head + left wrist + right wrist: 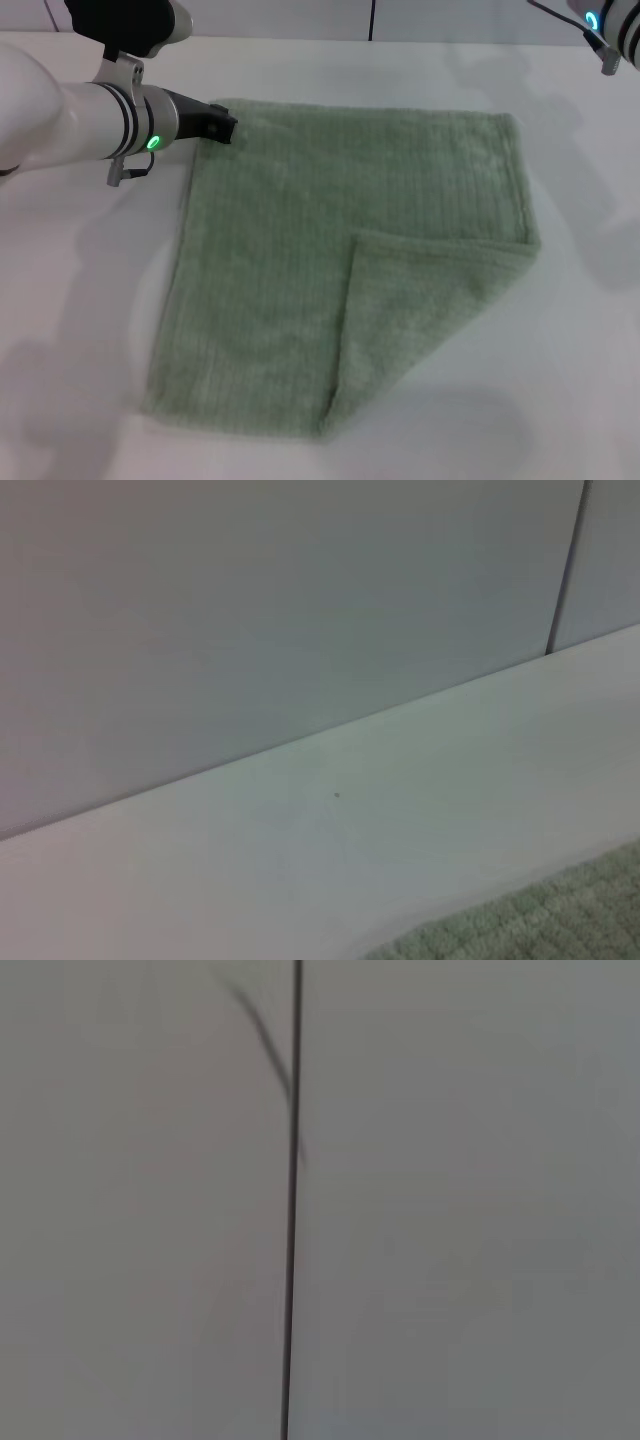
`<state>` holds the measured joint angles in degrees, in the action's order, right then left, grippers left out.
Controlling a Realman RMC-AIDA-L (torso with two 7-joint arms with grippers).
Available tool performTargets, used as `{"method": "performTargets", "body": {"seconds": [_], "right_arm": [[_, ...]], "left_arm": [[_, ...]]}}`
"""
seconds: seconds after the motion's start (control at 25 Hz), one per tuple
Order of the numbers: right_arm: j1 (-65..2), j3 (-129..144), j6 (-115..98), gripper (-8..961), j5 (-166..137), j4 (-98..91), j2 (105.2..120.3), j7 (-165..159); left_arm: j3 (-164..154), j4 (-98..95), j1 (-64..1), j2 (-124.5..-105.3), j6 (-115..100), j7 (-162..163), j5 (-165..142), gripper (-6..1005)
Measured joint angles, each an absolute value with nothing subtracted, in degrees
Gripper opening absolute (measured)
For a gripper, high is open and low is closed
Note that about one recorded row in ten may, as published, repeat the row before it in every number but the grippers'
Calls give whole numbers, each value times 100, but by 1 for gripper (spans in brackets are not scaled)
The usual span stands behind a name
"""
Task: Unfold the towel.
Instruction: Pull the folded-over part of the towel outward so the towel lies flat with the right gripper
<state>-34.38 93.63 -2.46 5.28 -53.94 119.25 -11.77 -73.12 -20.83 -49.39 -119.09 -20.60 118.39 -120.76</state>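
Pale sage-green ribbed terry towel (pixel 300 280) mostly spread on white desk (pixel 80 300); near-right corner is folded over. Left gripper (pixel 222 127) is set at far-left corner, jaws shut. Flap needs flipping next.

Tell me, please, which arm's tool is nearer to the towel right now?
The left. The left tool sits at the towel's far left corner. The right tool hangs beyond the far right corner, well clear of the cloth.

white table (pixel 90 300) | grey wall (pixel 250 600) w/ dark vertical seam (pixel 291 1210)
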Motion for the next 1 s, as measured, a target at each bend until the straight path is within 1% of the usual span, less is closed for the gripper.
{"method": "performTargets", "body": {"seconds": [0.04,0.08,0.2,0.24,0.32,0.44,0.68,0.84,1.0], "right_arm": [[-3455,9367,391,653,528,-5750,11918,-1169],[-3455,9367,391,653,528,-5750,11918,-1169],[-3471,9369,1298,653,552,-6275,11918,-1064],[-3477,9361,1917,653,664,-6655,11918,-821],[-3492,9347,2177,653,741,-6800,11917,-685],[-3653,9214,3171,653,1247,-7213,11897,-49],[-3931,8685,4312,653,2555,-7288,11884,1197],[-4233,7904,5509,653,3543,-7249,11868,2118],[-4416,7529,6131,652,3786,-7210,11863,2373]], "left_arm": [[-7312,-2083,-4939,-11909,-2061,11837,-12076,-2],[-7312,-2083,-4939,-11909,-2061,11837,-12076,-2],[-7313,-2083,-4939,-11909,-2064,11831,-12076,-2],[-7313,-2083,-4939,-11909,-2064,11831,-12076,-2],[-7319,-2083,-4939,-11909,-2065,11831,-12076,-2],[-7363,-2083,-4939,-11909,-2065,11830,-12076,-2],[-7372,-2083,-4939,-11909,-2063,11830,-12076,-2],[-7374,-2083,-4939,-11909,-2058,11830,-12076,-2],[-7374,-2083,-4939,-11909,-2056,11830,-12076,-2]]}}
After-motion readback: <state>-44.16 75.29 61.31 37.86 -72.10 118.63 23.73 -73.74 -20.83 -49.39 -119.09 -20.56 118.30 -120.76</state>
